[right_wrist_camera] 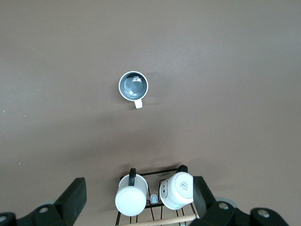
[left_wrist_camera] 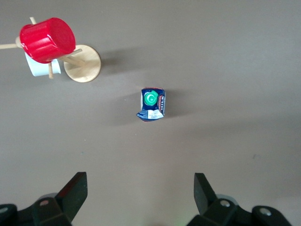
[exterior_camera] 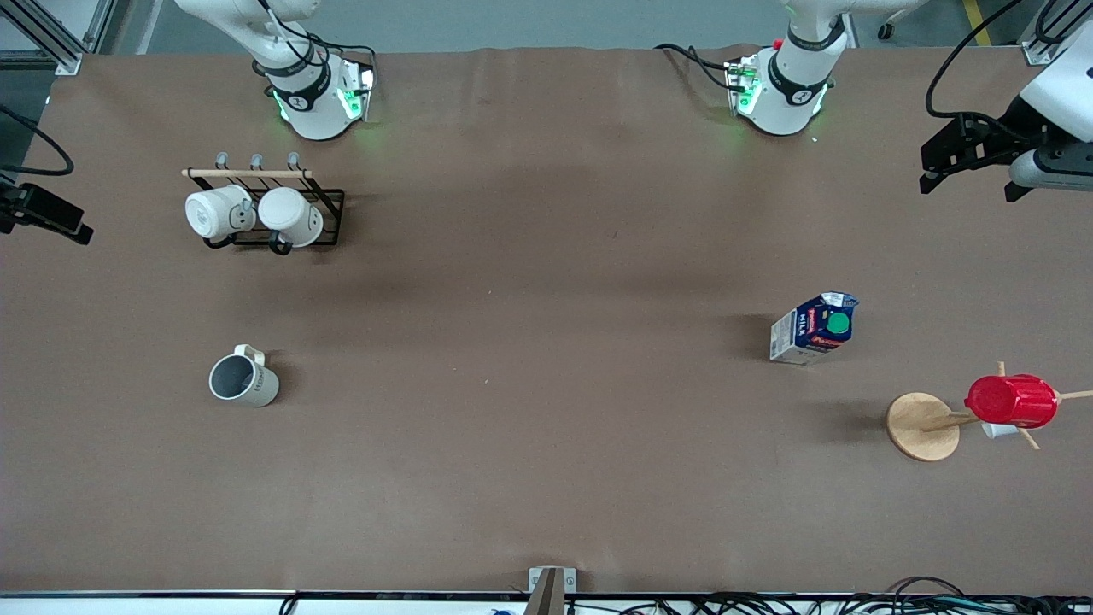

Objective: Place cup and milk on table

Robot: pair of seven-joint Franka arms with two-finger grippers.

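The cup [exterior_camera: 243,378] is seen standing upright on the table [exterior_camera: 529,410], nearer the front camera than the mug rack [exterior_camera: 273,209], below the wide-spread right gripper [right_wrist_camera: 138,200]. The milk [exterior_camera: 814,329] stands upright on the table near the wooden disc [exterior_camera: 922,426], under the equally wide left gripper [left_wrist_camera: 140,194]; nothing is held.

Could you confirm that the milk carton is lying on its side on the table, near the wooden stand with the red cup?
Not quite: the milk carton stands upright on the table, green cap up, as the left wrist view shows. It is indeed near the wooden stand holding the red cup.

Even overhead light, soft shadows
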